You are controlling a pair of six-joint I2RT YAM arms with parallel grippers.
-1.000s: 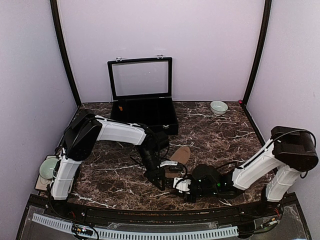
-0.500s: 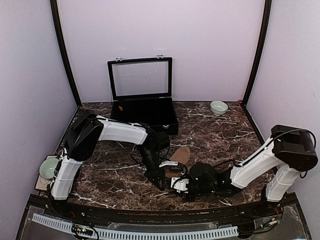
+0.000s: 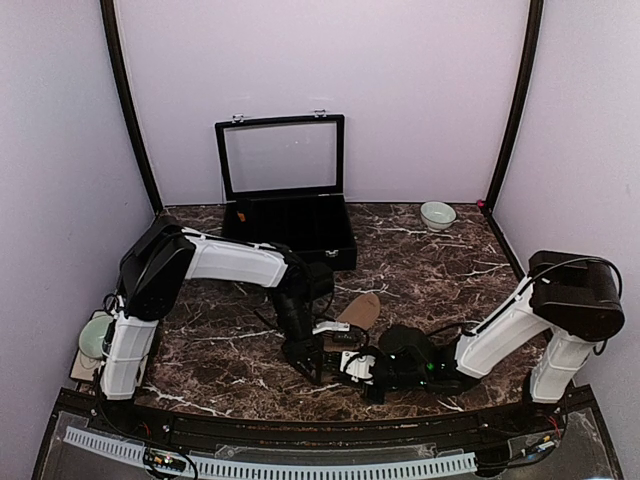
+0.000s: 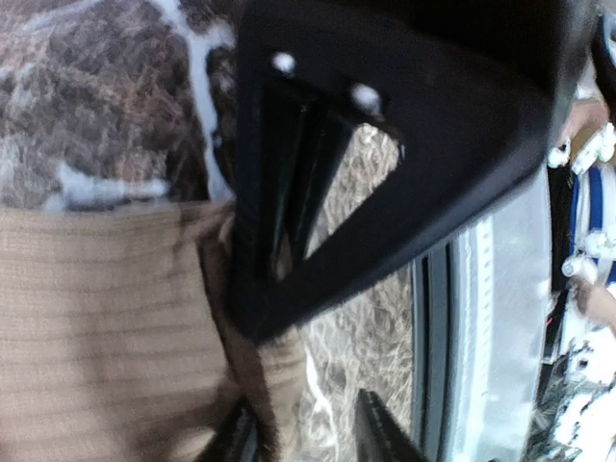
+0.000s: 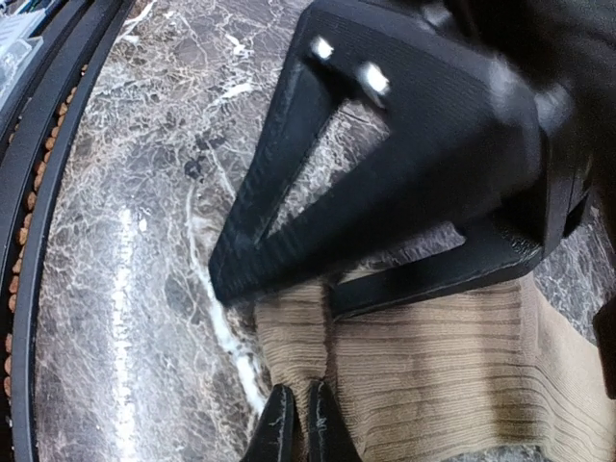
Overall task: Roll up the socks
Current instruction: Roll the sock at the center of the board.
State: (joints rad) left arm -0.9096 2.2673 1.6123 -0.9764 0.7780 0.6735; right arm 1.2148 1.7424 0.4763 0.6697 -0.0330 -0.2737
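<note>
Both grippers have edged leftward along the near part of the worktop [image 3: 430, 270] since a second ago. Over that time the left gripper [image 3: 305, 362] has let its jaws part, and the right gripper [image 3: 352, 366] has closed its own.

The tan sock [image 3: 362, 308] lies flat on the dark marble between the two arms. Its toe points toward the back, and its near end is hidden under the two grippers, which are just beside each other.

In the left wrist view the left fingers [image 4: 380, 433] stand apart with marble showing between them. A folded edge of the ribbed tan fabric lies against one finger but is not clamped, so this gripper is released.

In the right wrist view the right fingers [image 5: 279, 428] are pressed nearly together, pinching a thin ridge of the tan sock's edge. The other arm's black finger crosses the fabric just above them.

At the back a black display case [image 3: 290, 240] stands with its glass lid upright. A small pale bowl [image 3: 437, 215] sits at the far right, and a pale green cup [image 3: 96, 336] is at the left edge.
</note>
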